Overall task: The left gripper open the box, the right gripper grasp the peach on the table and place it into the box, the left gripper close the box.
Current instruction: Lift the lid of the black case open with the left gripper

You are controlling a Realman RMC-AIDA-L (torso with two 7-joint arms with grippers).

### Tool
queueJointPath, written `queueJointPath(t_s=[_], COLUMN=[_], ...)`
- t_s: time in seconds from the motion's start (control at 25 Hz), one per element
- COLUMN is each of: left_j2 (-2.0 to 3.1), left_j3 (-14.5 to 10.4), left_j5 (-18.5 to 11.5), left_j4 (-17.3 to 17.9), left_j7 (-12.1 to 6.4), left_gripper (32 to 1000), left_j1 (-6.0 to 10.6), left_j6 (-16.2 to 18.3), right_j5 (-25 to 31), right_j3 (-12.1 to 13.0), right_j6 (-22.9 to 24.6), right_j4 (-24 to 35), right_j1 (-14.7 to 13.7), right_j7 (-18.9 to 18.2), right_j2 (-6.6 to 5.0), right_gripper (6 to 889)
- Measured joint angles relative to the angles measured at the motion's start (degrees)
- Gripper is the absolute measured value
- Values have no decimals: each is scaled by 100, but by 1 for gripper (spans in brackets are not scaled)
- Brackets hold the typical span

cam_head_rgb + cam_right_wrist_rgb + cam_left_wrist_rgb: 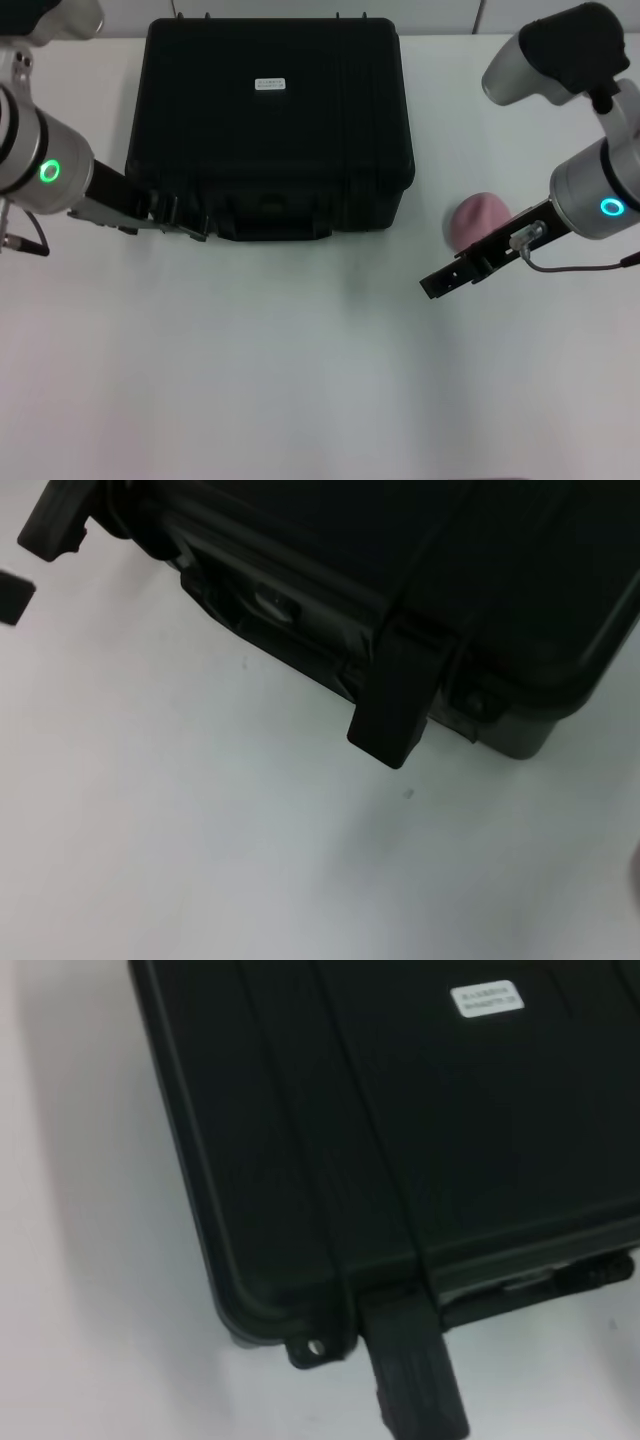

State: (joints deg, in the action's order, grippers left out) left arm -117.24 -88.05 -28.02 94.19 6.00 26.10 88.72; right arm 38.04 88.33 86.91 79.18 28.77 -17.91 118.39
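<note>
The black box [270, 130] stands at the back middle of the white table [300, 380], lid down, with a small white label [269, 84] on top. My left gripper [185, 222] is at the box's front left corner, open, its fingers just off the front wall. The right wrist view shows that gripper [30, 560] far off, with only one fingertip in view. The pink peach [476, 220] lies on the table to the right of the box. My right gripper [438, 282] hovers in front of the peach and a little to its left, holding nothing.
Two front latches [415, 1375] [393, 705] stick out from the box's front wall, on either side of the handle [270, 605]. Bare tabletop fills the near half of the head view.
</note>
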Motion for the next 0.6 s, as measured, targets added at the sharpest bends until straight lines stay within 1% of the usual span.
queueJointPath(t_s=[0.04,0.32,0.44,0.6], left_j2=[-4,-9,-12,-28], left_j3=[23,72,72,66], left_j5=[46,73,76,78], left_j4=[-50,-257,-376,-482], left_j7=[-4,14,25,33], left_gripper=[832,830,829,828], left_j1=[59,271,413,521], left_j6=[17,-19,-47,-162], right_j5=[0,3,3,2], right_j3=[-1,0,1,1], right_j6=[0,1,1,-2], right_j4=[-2,-17,-18,-65], right_j1=[-3,4,9,23], right_j7=[0,-2,-2,-11], right_j2=[0,0,-4,-8], right_gripper=[827,827,827,828])
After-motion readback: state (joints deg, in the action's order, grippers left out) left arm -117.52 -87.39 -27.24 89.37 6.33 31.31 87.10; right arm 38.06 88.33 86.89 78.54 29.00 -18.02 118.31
